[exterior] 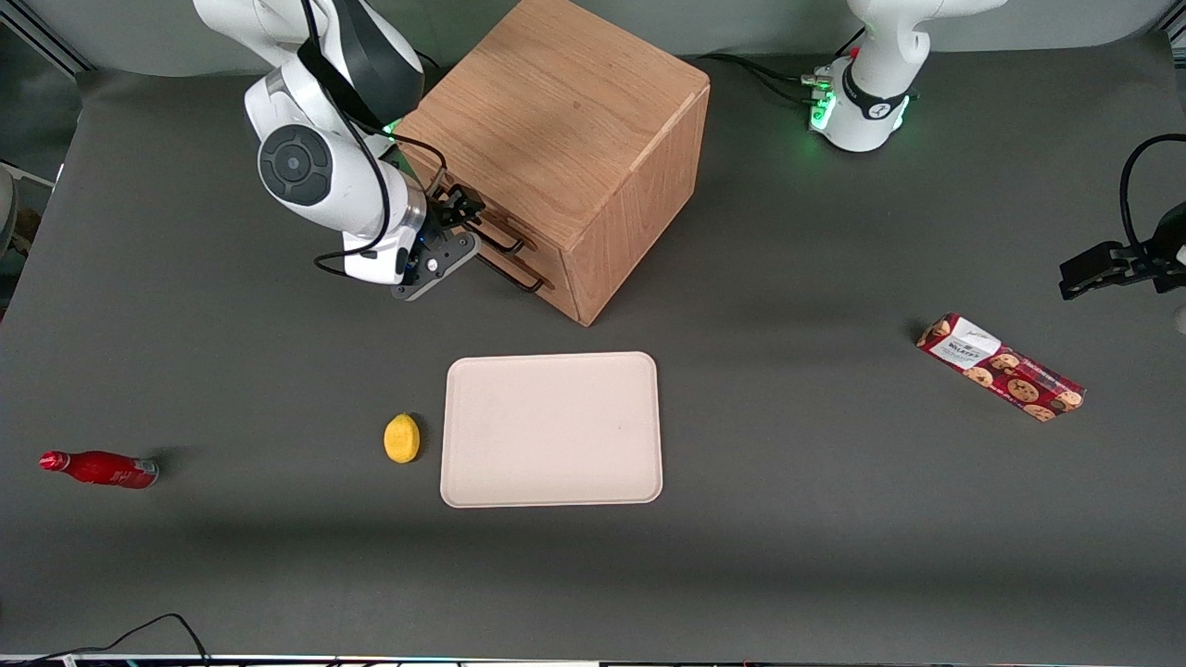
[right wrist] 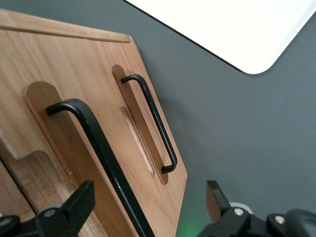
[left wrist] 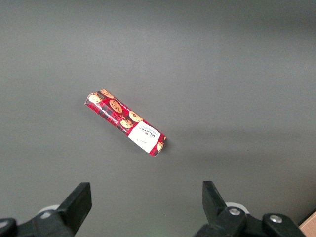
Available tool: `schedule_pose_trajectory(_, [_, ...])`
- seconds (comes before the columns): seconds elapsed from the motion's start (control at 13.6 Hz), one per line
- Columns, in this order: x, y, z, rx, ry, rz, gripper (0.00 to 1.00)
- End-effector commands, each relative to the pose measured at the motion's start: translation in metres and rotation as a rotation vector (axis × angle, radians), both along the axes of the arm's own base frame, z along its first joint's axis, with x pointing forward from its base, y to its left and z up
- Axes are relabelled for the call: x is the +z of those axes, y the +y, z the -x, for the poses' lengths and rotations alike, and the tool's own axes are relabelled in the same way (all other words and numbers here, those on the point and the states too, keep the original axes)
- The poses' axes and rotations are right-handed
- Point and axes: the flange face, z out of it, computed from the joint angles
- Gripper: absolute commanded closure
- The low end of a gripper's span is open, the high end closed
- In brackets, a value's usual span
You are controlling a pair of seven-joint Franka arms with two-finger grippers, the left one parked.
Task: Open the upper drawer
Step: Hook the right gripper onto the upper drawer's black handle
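We see the upper drawer [right wrist: 74, 163] shut flush in the front of the cube-shaped wooden cabinet [exterior: 565, 139], which stands on the grey table [exterior: 788, 519] toward the working arm's end. Its thin black bar handle [right wrist: 106, 163] runs between the spread fingers [right wrist: 79, 202] of the gripper [exterior: 463, 218], which sits right at the drawer front with its jaws apart and not clamped on the bar. The lower drawer's handle [right wrist: 153, 121] lies just beside it, nearer the cabinet's base, and is untouched. Nearer the front camera than the cabinet, we find a cream rectangular tray [exterior: 552, 429] lying flat, with a small yellow lemon [exterior: 402, 437] just beside it. A red bottle [exterior: 100, 469] lies on its side well apart, at the working arm's edge of the table. A red cookie packet [exterior: 1001, 367] rests toward the parked arm's end
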Motion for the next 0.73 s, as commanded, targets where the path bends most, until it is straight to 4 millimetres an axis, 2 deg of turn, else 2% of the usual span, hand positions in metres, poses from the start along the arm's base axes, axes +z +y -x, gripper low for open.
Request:
schedule_pose_trajectory(0.0, [-0.009, -0.001, 0.008, 0.01, -0.005, -0.013, 0.0])
schedule_pose_trajectory(0.22, [-0.012, -0.002, 0.007, 0.012, -0.001, -0.013, 0.0])
schedule_pose_trajectory(0.66, [-0.031, -0.002, 0.01, 0.014, -0.012, -0.01, 0.0])
